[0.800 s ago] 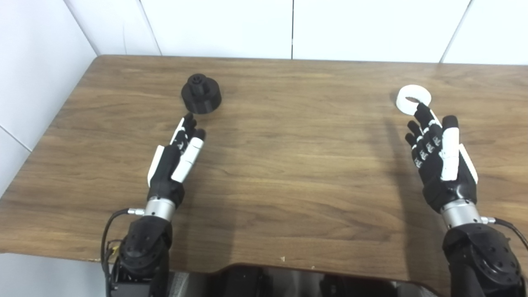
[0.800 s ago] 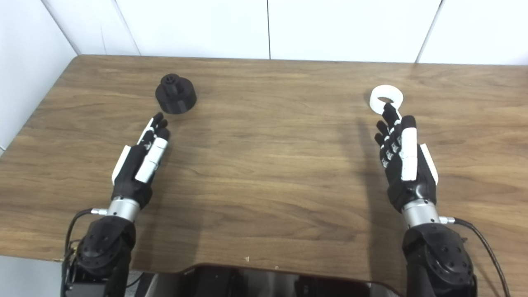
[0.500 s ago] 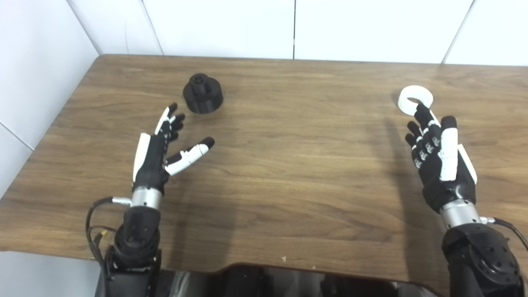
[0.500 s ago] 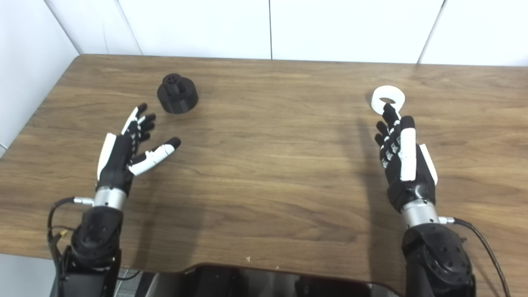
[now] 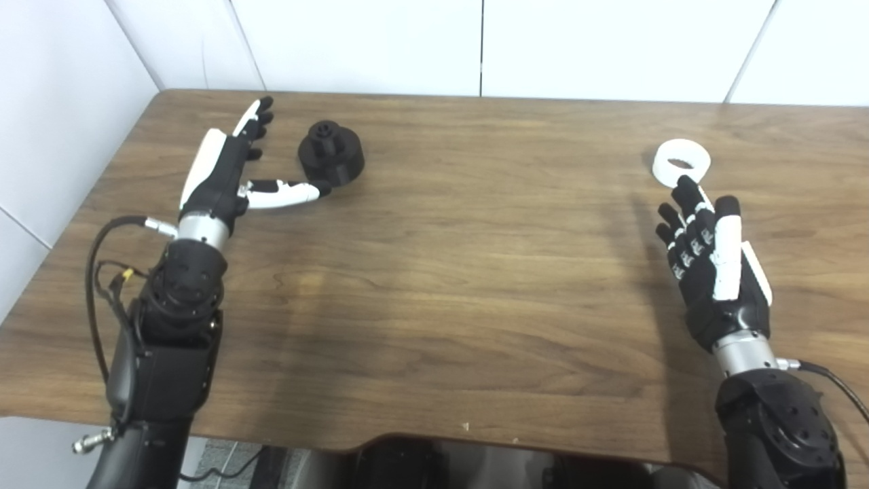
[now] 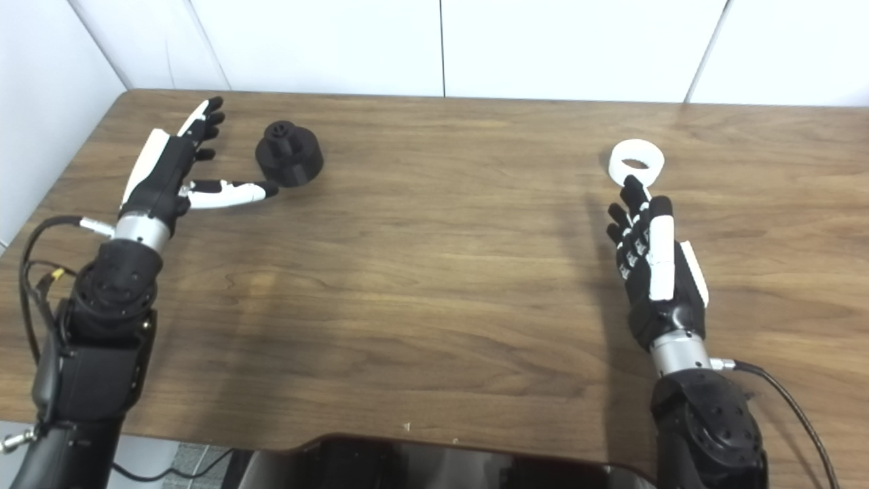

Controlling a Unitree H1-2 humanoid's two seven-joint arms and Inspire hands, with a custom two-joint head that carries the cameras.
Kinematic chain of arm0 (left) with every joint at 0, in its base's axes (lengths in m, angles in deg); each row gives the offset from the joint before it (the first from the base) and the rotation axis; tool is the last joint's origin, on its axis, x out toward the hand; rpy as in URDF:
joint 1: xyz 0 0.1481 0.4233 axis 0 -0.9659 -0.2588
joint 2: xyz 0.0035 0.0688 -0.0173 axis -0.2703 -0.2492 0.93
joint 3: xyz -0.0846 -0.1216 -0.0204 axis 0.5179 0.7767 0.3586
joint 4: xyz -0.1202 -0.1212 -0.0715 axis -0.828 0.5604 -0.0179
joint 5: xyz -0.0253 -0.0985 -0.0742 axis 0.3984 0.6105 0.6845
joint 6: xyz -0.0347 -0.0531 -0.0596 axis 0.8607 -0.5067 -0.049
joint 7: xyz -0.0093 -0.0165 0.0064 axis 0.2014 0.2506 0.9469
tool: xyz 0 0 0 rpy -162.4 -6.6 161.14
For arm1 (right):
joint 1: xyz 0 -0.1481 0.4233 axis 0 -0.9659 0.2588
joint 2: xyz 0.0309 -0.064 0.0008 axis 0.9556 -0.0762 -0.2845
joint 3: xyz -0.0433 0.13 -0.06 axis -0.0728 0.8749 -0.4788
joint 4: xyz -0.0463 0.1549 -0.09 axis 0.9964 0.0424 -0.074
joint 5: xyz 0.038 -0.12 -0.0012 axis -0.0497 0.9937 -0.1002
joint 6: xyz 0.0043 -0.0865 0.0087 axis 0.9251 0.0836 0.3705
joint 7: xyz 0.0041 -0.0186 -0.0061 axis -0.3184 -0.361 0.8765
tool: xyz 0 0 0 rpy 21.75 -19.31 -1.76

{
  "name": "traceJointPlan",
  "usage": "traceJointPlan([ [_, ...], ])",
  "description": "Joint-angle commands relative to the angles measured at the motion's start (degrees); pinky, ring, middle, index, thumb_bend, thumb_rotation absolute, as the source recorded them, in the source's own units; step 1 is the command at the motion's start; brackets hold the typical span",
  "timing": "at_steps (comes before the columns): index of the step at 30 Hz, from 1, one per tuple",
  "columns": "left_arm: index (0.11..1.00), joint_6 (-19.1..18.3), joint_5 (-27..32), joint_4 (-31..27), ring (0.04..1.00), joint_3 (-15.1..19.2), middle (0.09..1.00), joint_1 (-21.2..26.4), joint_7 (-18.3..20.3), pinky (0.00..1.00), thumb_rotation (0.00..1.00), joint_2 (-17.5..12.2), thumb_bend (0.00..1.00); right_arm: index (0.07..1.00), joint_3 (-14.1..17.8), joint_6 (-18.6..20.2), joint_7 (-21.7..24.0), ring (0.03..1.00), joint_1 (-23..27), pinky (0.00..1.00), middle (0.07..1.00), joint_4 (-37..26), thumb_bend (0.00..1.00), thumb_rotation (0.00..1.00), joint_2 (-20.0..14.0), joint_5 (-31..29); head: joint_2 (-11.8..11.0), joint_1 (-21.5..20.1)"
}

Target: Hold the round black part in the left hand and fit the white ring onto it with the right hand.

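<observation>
The round black part (image 5: 331,160), a short cylinder with a raised hub on top, stands on the wooden table (image 5: 475,272) at the back left. My left hand (image 5: 227,170) is open just left of it, fingers stretched toward the back wall and thumb reaching under the part's near side. At the back right lies the white ring (image 5: 681,161), flat on the table. A little nearer than the ring, my right hand (image 5: 709,261) is open with its fingers straight and the fingertips just short of the ring.
White wall panels (image 5: 475,41) close off the table's back and left side. The table's front edge has a dark cut-out (image 5: 434,455) at the middle. Cables (image 5: 102,272) trail from the left wrist.
My left hand has moved forward and left, from in front of the black part to beside it, and its thumb has spread out toward the part. The right hand has drawn back slightly.
</observation>
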Motion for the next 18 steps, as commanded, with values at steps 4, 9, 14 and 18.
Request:
traceJointPlan([
  [4, 0.964, 0.29, -6.47, 3.93, 0.947, -1.52, 0.952, 6.43, 2.65, 0.87, 0.22, -3.71, 0.92, 0.961, 0.13, -2.58, 0.61, 0.98, 1.21, 1.0, 0.99, -2.13, 0.64, 1.0, -0.03, -0.46, -0.12, -0.08],
  [9, 0.963, 0.27, -8.94, 7.0, 0.939, -3.63, 0.945, 8.99, 4.74, 0.82, 0.22, -5.8, 0.92, 0.961, 0.07, -2.61, 0.76, 0.978, 0.9, 1.0, 0.986, -2.39, 0.64, 1.0, -0.12, -0.56, -0.25, -0.23],
  [14, 0.944, 0.28, -10.88, 9.8, 0.924, -6.05, 0.935, 11.18, 7.38, 0.78, 0.22, -8.26, 0.93, 0.952, 0.07, -2.38, 0.31, 0.968, 0.64, 1.0, 0.974, -2.79, 0.64, 1.0, 0.1, -0.01, -0.35, -0.42],
  [18, 0.93, 0.28, -12.32, 11.74, 0.944, -6.93, 0.943, 12.16, 9.09, 0.81, 0.22, -9.25, 0.93, 0.953, 0.28, -2.33, 0.14, 0.965, 0.29, 0.99, 0.972, -3.07, 0.64, 1.0, 0.33, -0.17, -0.63, -0.45],
])
